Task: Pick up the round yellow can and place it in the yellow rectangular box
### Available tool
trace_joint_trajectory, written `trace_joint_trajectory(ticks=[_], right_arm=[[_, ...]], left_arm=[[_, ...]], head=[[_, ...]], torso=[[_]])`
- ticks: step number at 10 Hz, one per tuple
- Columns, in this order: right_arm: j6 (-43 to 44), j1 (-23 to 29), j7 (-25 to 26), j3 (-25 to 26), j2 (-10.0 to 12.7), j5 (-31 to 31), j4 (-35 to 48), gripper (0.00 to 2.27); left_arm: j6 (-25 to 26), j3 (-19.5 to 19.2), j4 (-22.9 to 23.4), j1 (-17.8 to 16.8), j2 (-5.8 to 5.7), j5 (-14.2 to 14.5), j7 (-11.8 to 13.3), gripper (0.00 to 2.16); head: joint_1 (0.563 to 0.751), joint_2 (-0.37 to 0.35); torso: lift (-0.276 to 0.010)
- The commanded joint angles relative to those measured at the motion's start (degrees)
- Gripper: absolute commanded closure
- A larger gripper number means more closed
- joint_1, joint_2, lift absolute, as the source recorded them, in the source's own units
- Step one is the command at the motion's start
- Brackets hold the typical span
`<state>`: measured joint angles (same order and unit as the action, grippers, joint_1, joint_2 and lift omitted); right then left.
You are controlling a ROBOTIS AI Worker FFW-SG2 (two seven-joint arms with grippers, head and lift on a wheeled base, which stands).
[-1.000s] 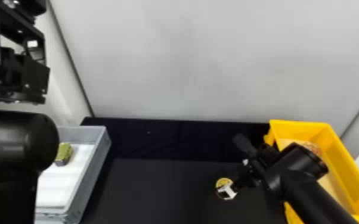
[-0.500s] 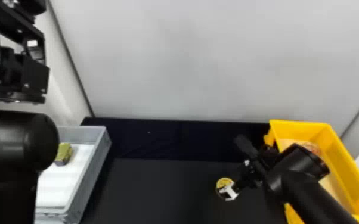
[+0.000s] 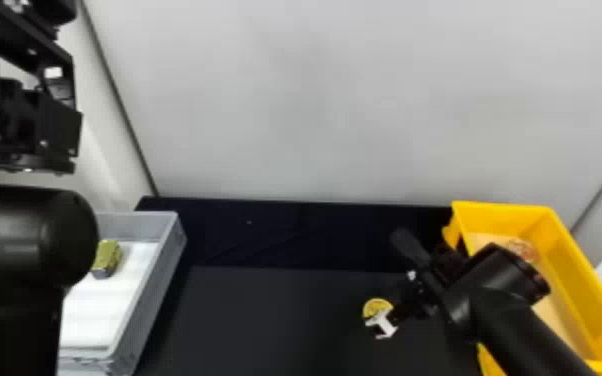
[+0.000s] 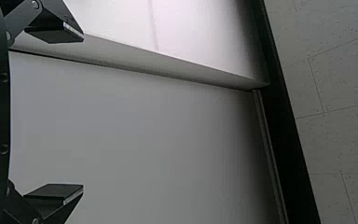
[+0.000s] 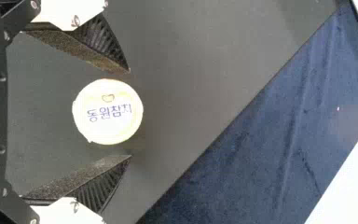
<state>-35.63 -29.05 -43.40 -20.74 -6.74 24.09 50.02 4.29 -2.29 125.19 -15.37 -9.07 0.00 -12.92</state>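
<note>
Yellow round can (image 3: 377, 306) sits toward the table's (image 3: 265, 315) right edge, left of the yellow rectangular box (image 3: 582, 300), between your right gripper's (image 3: 384, 324) spread fingers, gap each side, your left arm (image 3: 10, 235) over by the grey tray (image 3: 157, 285).

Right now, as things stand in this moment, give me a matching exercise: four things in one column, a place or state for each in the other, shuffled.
Column one:
1. Round yellow can
2. Green-yellow block
3. Yellow rectangular box
4. Left tool

Column two:
A. At the robot's far right
B. Open, nothing between its fingers
C. Between the right tool's open fingers
D. Inside the gray tray

Pairs: 1-C, 2-D, 3-A, 4-B
</note>
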Motion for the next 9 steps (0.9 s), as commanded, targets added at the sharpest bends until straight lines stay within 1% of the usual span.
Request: trace_joint_trajectory(ticks=[1,9], right_arm=[[0.0,0.1,0.1,0.2,0.0,0.0,-0.4,0.16],[1.6,0.0,3.0,1.1,1.0,-1.1,-4.0,0.16]], left_arm=[[-0.1,0.0,0.0,0.0,0.01,0.0,0.0,0.14],[-0.2,0.5,-0.2,-0.5,0.1,0.0,0.0,0.14]], head=[[0.661,0.054],[0.661,0.054]], torso=[[-0.002],[-0.002]])
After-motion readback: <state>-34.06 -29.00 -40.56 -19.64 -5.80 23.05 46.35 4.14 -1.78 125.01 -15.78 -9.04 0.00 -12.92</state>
